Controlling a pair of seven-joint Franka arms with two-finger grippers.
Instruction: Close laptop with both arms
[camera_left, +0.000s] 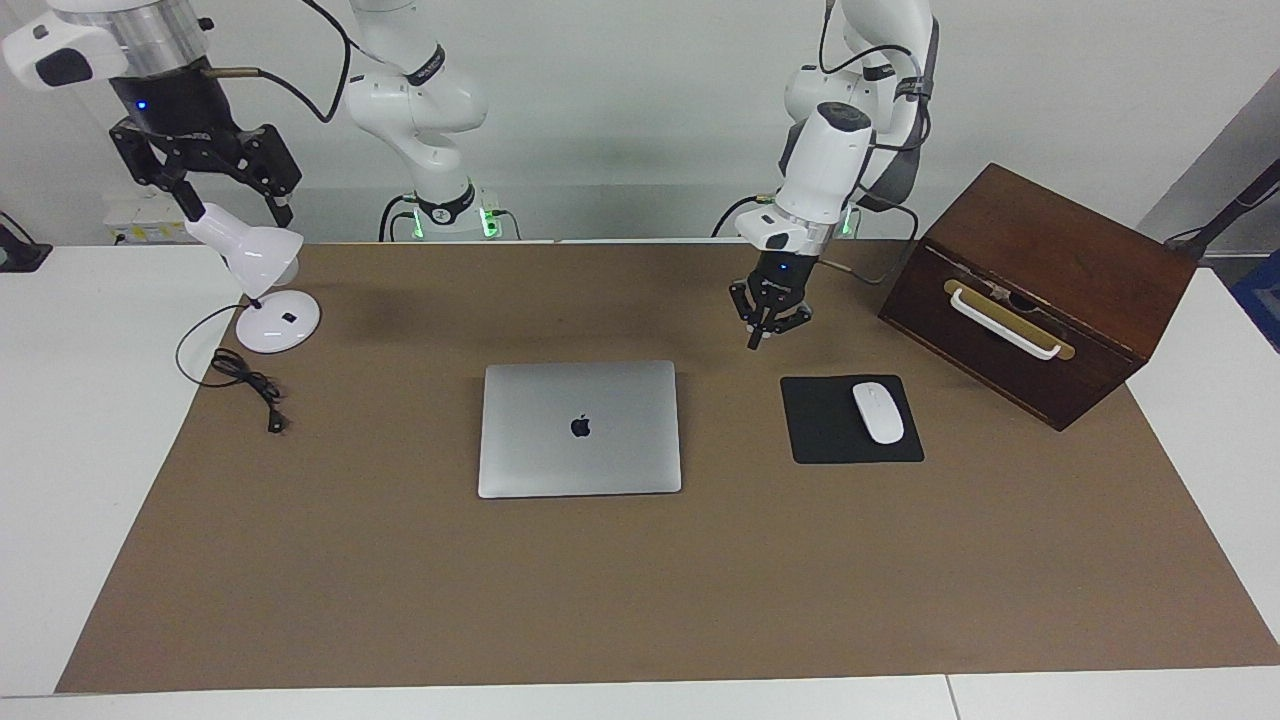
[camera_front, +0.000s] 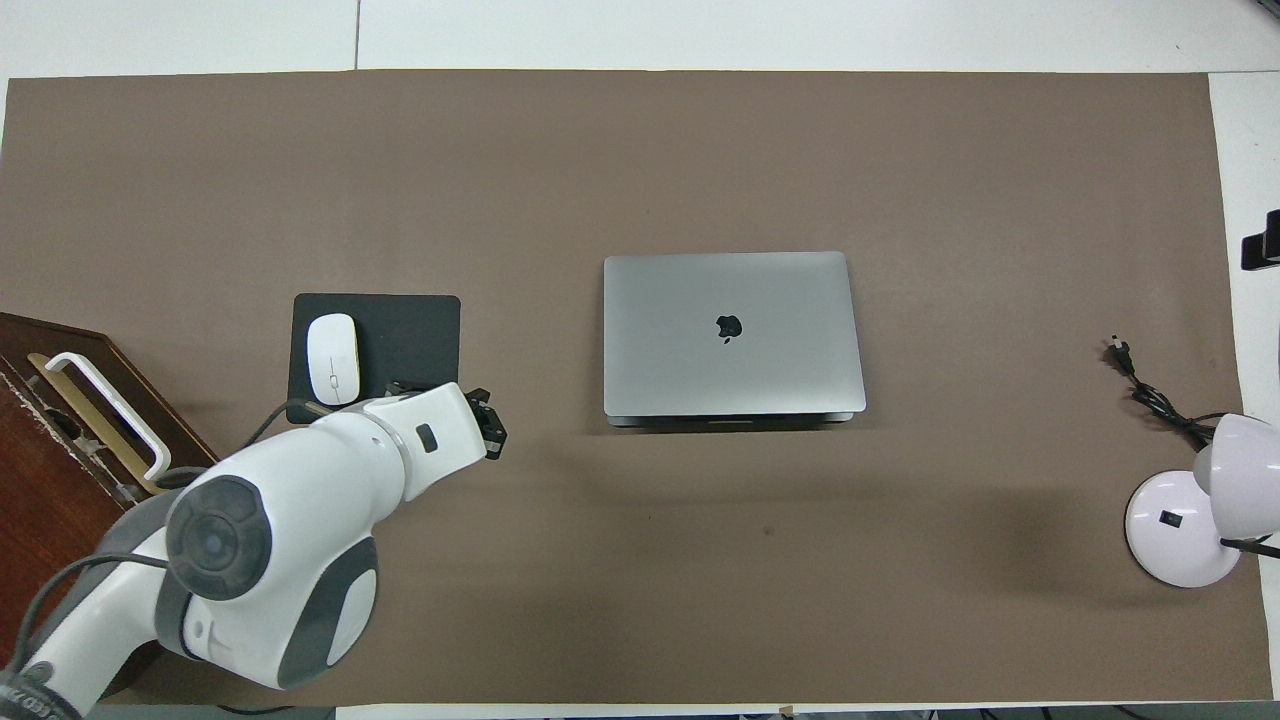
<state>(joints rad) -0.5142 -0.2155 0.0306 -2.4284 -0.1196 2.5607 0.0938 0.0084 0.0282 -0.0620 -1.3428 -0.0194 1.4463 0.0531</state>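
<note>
The silver-grey laptop (camera_left: 579, 428) lies flat on the brown mat with its lid down and the apple logo facing up; it also shows in the overhead view (camera_front: 733, 333). My left gripper (camera_left: 770, 325) hangs well above the mat between the laptop and the mouse pad, nearer to the robots than both and touching neither; it also shows in the overhead view (camera_front: 490, 427). My right gripper (camera_left: 235, 205) is raised high over the desk lamp at the right arm's end of the table, its jaws spread wide and empty.
A black mouse pad (camera_left: 825, 420) with a white mouse (camera_left: 877, 412) lies beside the laptop toward the left arm's end. A brown wooden box (camera_left: 1040, 290) with a white handle stands past it. A white desk lamp (camera_left: 277, 322) and its black cord (camera_left: 250, 385) are at the right arm's end.
</note>
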